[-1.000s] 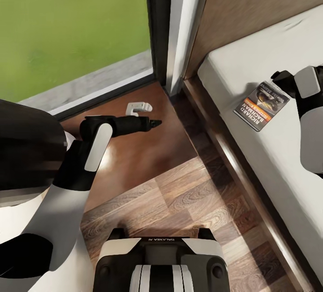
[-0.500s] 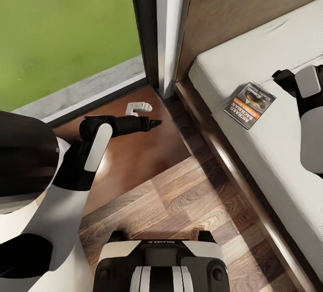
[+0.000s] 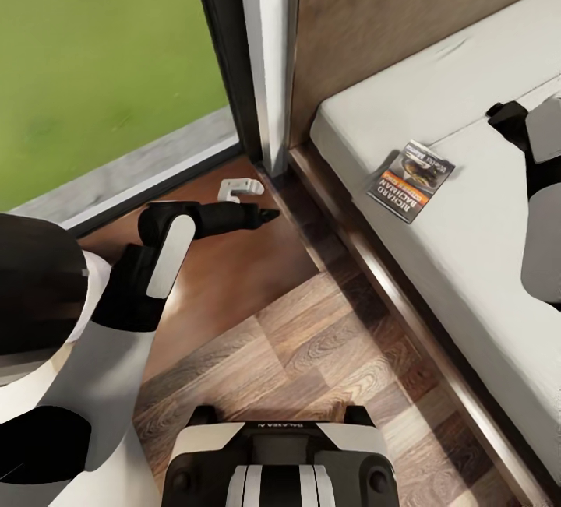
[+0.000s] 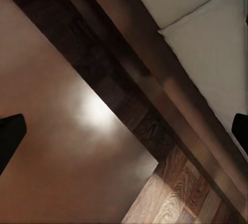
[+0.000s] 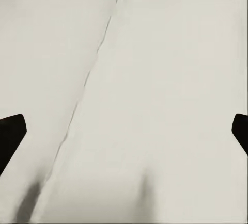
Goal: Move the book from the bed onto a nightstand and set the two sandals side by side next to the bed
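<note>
The book lies flat on the bed's off-white mattress, close to its near edge by the headboard. My right gripper hovers over the mattress to the right of the book, apart from it. In the right wrist view its fingers stand wide apart over bare mattress. My left gripper is open and empty above the nightstand, whose glossy top also fills much of the left wrist view beside the bed frame. The sandals are out of view.
A small white hook-shaped part of my left wrist shows above the nightstand near the tall window. Wood-plank floor runs between the nightstand and the bed frame. My base is at the bottom.
The whole head view has swung, shifting bed and book leftward in the picture. The gap between my right gripper and the book has widened. The left arm holds its pose.
</note>
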